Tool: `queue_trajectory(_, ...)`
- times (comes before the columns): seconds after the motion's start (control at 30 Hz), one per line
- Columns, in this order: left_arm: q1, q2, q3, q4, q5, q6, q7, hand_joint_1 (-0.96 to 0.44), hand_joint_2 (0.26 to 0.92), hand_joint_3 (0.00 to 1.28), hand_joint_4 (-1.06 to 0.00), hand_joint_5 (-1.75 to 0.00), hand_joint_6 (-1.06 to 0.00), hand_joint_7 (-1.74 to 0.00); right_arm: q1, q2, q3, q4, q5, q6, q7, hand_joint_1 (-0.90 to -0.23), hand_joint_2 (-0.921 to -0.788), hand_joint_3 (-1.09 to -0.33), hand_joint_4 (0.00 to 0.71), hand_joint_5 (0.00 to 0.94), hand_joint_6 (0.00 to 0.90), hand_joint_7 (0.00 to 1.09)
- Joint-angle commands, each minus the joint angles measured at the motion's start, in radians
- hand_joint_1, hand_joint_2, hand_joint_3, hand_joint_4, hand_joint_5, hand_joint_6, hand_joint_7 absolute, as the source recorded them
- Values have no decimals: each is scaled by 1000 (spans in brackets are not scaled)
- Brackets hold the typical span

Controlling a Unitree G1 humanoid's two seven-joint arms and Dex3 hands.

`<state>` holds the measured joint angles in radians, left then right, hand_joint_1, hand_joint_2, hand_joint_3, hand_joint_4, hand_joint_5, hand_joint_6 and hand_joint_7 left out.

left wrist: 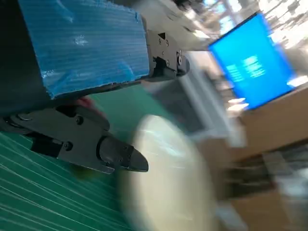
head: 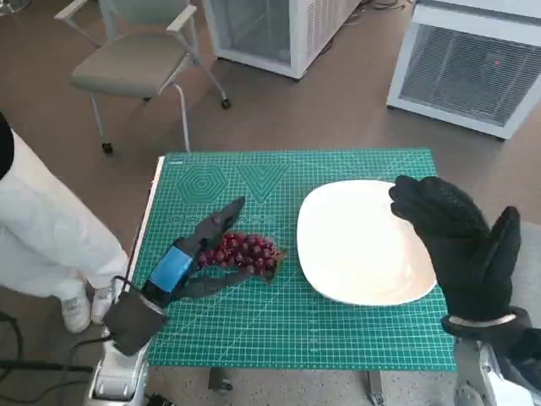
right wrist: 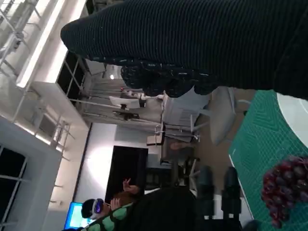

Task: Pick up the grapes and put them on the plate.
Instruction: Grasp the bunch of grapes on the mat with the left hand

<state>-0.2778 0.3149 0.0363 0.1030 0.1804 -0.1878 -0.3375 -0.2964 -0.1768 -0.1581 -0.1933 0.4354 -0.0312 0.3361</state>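
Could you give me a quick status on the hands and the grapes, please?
Left hand above grapes, fingers apart, not gripping yet. Right hand open above plate. Grapes on mat, beside plate. Nothing between.

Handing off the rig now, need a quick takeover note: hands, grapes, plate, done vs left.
Left hand: raised over the green mat, fingers spread above the grapes; it does not grip them yet.
Right hand: raised over the right edge of the plate, fingers apart, holding nothing.
Grapes: one dark red bunch lying on the mat, just left of the plate, not lifted.
Plate: white, on the right half of the mat, nothing on it.
Done: left hand is over the bunch.
Left: reach the bunch, secure the grip, lift, carry right, set the grapes on the plate.
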Motion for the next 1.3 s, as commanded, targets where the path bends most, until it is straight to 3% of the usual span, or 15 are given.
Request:
queue_trajectory(0.03,-40,118,-143,-164,390,105,37,-140,784,1,-38,0,-165,-10,12,-5,-5,24,-7,13,-1,-364,-921,-604,422,797,227,979)
queue_trajectory(0.37,-91,71,-250,-213,561,329,-36,-113,752,0,-32,-3,-204,-18,14,1,0,24,-8,14,-2,-363,-921,-605,422,797,229,980)
queue_trajectory(0.6,-135,55,-328,-180,649,414,-45,-118,740,0,-46,-6,-218,-16,14,-1,-4,24,-5,19,-3,-363,-921,-606,421,797,229,980)
queue_trajectory(0.9,-194,37,-398,-90,701,445,-17,-148,733,2,-67,-7,-229,-9,17,-3,-10,20,-4,21,-2,-363,-921,-606,421,798,229,981)
queue_trajectory(1.3,-310,2,-481,168,724,417,69,-146,737,3,-79,-3,-230,-3,17,-1,-12,24,-5,19,0,-363,-921,-607,420,799,228,982)
